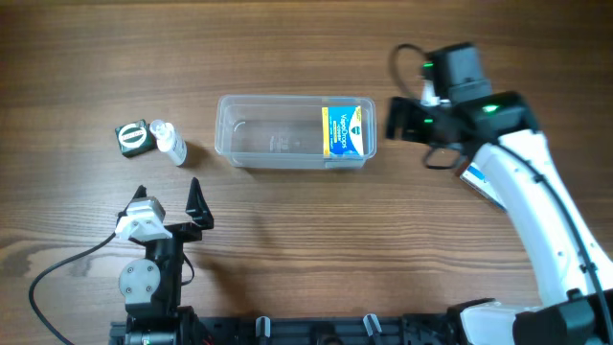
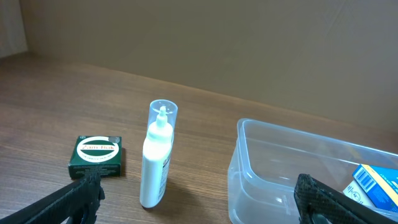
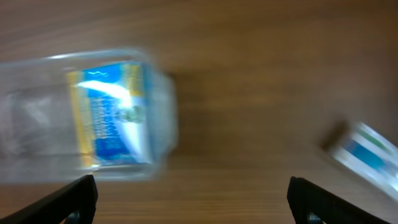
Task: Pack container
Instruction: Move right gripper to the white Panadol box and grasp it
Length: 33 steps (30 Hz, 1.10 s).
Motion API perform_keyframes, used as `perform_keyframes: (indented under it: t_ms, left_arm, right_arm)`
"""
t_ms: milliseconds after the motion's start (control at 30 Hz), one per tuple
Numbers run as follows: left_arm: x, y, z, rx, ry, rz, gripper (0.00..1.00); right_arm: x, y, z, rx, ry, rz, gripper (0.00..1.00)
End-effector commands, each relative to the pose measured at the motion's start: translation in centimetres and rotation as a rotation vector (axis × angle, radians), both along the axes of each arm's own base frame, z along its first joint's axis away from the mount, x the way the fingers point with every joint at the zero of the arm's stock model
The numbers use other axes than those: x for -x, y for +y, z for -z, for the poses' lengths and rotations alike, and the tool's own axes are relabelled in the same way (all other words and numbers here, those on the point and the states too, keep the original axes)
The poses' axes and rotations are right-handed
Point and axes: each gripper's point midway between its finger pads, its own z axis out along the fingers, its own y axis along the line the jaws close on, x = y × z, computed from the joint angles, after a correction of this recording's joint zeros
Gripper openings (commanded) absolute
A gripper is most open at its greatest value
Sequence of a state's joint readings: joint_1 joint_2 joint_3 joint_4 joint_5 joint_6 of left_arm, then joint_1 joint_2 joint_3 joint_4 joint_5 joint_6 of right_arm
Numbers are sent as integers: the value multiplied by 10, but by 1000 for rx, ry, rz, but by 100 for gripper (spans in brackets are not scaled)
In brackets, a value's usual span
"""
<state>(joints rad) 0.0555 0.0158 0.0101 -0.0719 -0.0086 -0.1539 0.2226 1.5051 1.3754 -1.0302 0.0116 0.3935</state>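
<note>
Clear rect. plastic container point(image 1: 273, 134), wood-grain table point(image 1: 287, 240)

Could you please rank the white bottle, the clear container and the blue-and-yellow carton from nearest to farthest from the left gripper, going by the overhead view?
Measured from the left gripper:
1. white bottle, on the table just beyond the fingers.
2. container, beyond and off to the right.
3. blue-and-yellow carton, inside the container's far right end.

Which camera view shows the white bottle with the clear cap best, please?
The left wrist view: the white bottle stands upright, close and sharp, beside the green box. Overhead shows it small, from above, left of the container. The right wrist view does not show it.
</note>
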Motion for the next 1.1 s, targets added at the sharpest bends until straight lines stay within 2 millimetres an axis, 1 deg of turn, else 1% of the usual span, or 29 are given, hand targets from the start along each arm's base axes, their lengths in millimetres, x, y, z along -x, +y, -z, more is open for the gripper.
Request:
perform_keyframes:
  t_ms: [0,100,200,300,400,467,633,700,767,833,933,1067]
  left_arm:
    - [0,0,2,-18,5,3,100]
    - [0,0,2,-18,5,3,100]
    - [0,0,2,-18,5,2,100]
    - [0,0,2,-18,5,2,100]
    - [0,0,2,-18,5,2,100]
    - [0,0,2,-18,5,3,100]
    - [0,0,2,-18,5,3,100]
    - [0,0,2,-18,5,3,100]
    - [0,0,2,-18,5,2,100]
    - [0,0,2,-18,5,3,100]
    - [0,0,2,-18,5,3,100]
    - [0,0,2,-18,5,3,100]
  right_arm:
    - [8,-45,4,1,56,202,100]
    - [14,-71,14,2,89,287,100]
    - [22,-101,25,15,116,460,100]
    - [32,-118,39,3,145,582,100]
    - [48,-139,54,12,173,823,100]
    - [61,-149,64,9,179,1026,100]
    - [89,-149,90,-61,208,1447,100]
    - [96,-147,99,-99,209,1601,100]
    - [100,-143,106,-138,213,1705,100]
    - [99,-141,112,-169,206,1748,100]
    - [93,-143,119,-195,170,1753,100]
    - [87,-145,124,-239,120,1838,100]
